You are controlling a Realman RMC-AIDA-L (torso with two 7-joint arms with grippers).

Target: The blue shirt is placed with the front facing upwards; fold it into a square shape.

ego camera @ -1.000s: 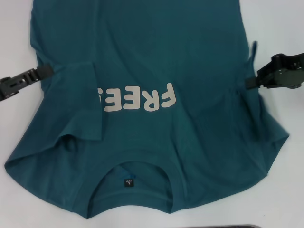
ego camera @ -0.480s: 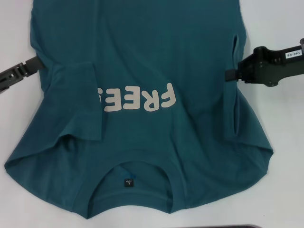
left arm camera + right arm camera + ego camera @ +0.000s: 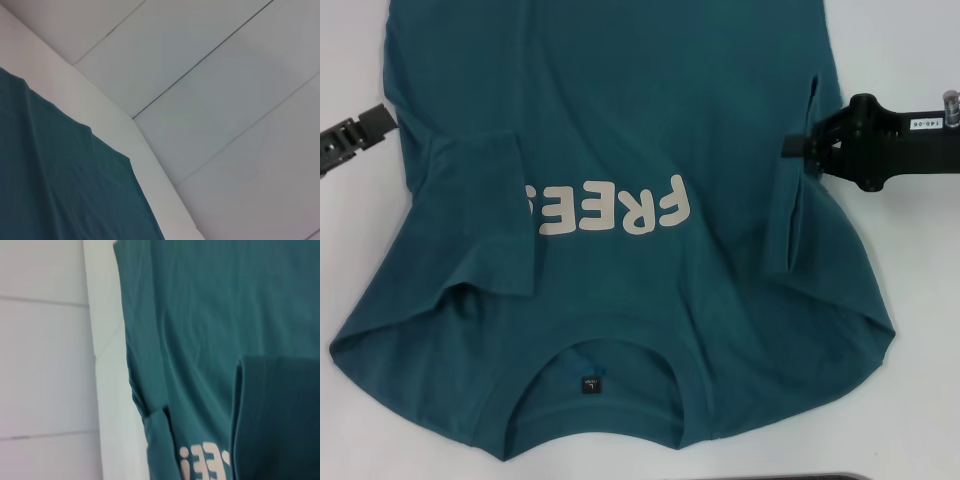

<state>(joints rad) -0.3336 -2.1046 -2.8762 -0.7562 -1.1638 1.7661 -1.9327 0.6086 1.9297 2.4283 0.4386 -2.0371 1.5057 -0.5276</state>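
Note:
The blue shirt (image 3: 620, 110) lies flat on the white table (image 3: 910, 380), collar and neck label nearest me, cream lettering (image 3: 620, 208) facing up. Its left sleeve (image 3: 480, 215) is folded inward and covers the end of the lettering. My right gripper (image 3: 797, 148) is over the shirt's right side, shut on the right sleeve (image 3: 788, 220), which is turned inward in a narrow fold. My left gripper (image 3: 378, 122) is off the cloth beside the shirt's left edge, holding nothing. The right wrist view shows the shirt (image 3: 200, 315) and part of the lettering (image 3: 205, 462).
White table surface surrounds the shirt on both sides. A dark object (image 3: 790, 477) peeks in at the near table edge. The left wrist view shows the shirt's edge (image 3: 60, 180), the table rim and pale panels beyond.
My right gripper moved leftward over the shirt, carrying the right sleeve inward into a fold. My left gripper drew back to the left, off the shirt's edge.

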